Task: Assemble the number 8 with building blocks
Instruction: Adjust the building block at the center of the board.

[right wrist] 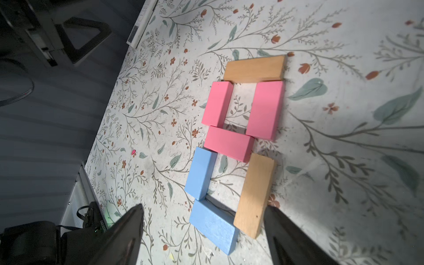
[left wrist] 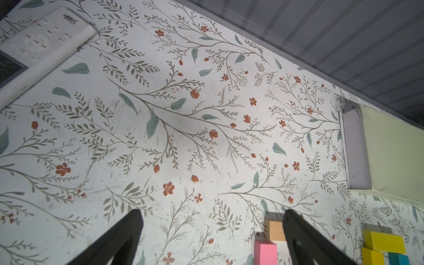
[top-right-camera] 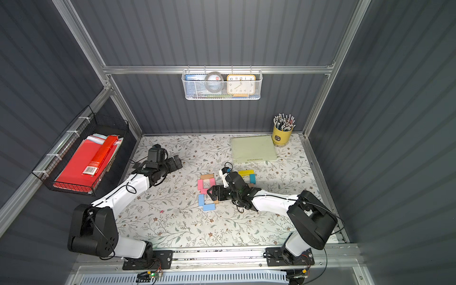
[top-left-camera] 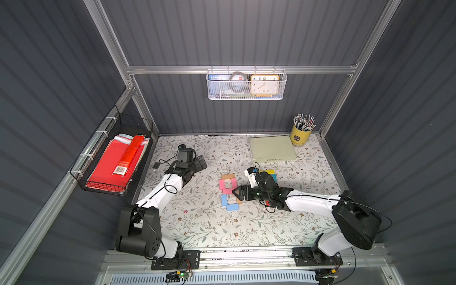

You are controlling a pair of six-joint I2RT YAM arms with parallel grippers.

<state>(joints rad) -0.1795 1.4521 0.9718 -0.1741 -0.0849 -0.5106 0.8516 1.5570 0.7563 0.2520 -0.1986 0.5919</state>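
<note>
Wooden bricks (right wrist: 229, 144), flat painted rectangles, floral tabletop (right wrist: 344, 160)

Both arms (top-left-camera: 160, 191) have white shells (top-left-camera: 313, 201) between bulky black joint housings (top-left-camera: 355, 222); thin black cables (top-left-camera: 177, 189) loop along them; black base plates (top-left-camera: 172, 260) carry screws (top-left-camera: 196, 258); the right gripper (right wrist: 203, 207)'s fingers (right wrist: 124, 234) are black, tapering.

Bright even overhead light, soft shadows, blurred wrist-view edges

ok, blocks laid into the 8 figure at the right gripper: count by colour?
pink blocks: 3
blue blocks: 2
tan blocks: 2
Total: 7
</note>
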